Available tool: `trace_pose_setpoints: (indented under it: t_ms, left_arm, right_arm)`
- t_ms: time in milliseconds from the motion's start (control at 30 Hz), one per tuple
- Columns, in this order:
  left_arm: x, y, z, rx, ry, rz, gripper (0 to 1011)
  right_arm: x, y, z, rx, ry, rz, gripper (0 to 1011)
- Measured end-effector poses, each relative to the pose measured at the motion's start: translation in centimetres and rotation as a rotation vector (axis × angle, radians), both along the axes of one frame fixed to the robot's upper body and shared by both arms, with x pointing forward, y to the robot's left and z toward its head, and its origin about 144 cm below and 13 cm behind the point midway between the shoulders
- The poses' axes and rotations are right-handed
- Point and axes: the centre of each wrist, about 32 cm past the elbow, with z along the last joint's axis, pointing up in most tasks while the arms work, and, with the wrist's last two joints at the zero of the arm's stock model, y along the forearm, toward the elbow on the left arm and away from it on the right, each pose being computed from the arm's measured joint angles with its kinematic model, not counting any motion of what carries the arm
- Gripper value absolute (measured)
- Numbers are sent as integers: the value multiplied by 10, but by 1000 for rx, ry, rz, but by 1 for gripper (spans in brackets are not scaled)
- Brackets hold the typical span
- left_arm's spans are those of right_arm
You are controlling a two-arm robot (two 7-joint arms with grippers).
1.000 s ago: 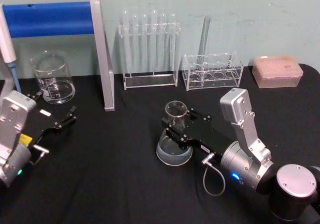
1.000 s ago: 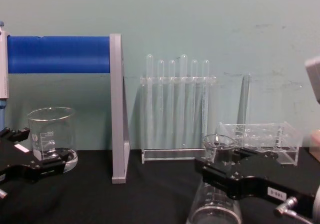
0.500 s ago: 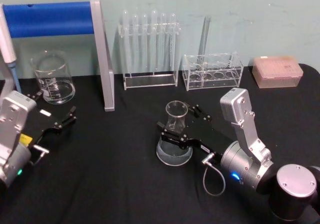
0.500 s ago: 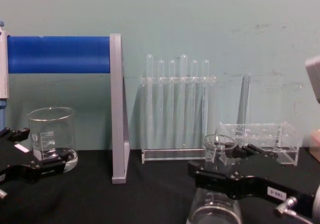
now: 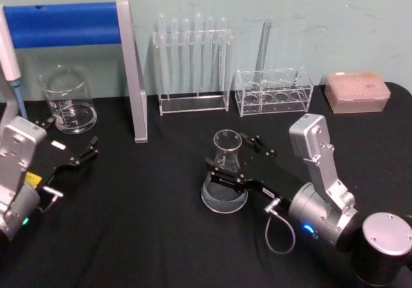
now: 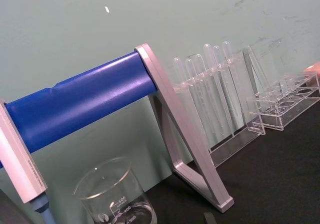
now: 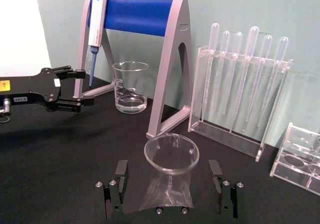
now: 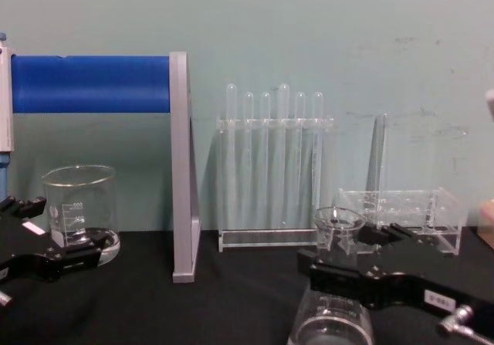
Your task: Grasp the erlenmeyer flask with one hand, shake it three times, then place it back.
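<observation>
The erlenmeyer flask [image 5: 224,169] stands upright on the black table [image 5: 154,223], slightly right of the middle, with a little clear liquid in its base. My right gripper [image 5: 230,151] is open, one jaw on each side of the flask's neck with a gap on both sides. The right wrist view shows the flask [image 7: 170,176] centred between the two spread fingers [image 7: 120,181]. From the chest, the flask [image 8: 334,299] sits low on the right, with the gripper [image 8: 332,246] at neck height. My left gripper [image 5: 72,133] rests open at the table's left, by the beaker.
A glass beaker [image 5: 67,101] stands at the back left under the blue pipette stand [image 5: 132,69], where a pipette [image 5: 9,62] hangs. Behind the flask are a rack of tall tubes [image 5: 193,62], a low clear rack [image 5: 273,91] and a pink tip box [image 5: 357,91].
My right gripper has opened off the flask's neck and drawn back a little to the right. The flask now stands free on the table. The left arm has not moved.
</observation>
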Motion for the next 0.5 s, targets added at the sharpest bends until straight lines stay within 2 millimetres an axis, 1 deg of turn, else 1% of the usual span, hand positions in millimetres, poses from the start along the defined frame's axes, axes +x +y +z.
trace_pose_setpoints:
  t_ms: [233,267,467,500]
  left_arm:
    - [0,0,0,0,0,0,1001]
    - [0,0,0,0,0,0,1001]
    - [0,0,0,0,0,0,1001]
    - [0,0,0,0,0,0,1001]
  right_arm:
    - [-11,-11,1,2,13,10,1003]
    - [-16,-15,1,2,17,16,1003]
    - [-30,-28,1,-1,30,24,1003]
    - [-34,-32,1,-3,32,23,1003]
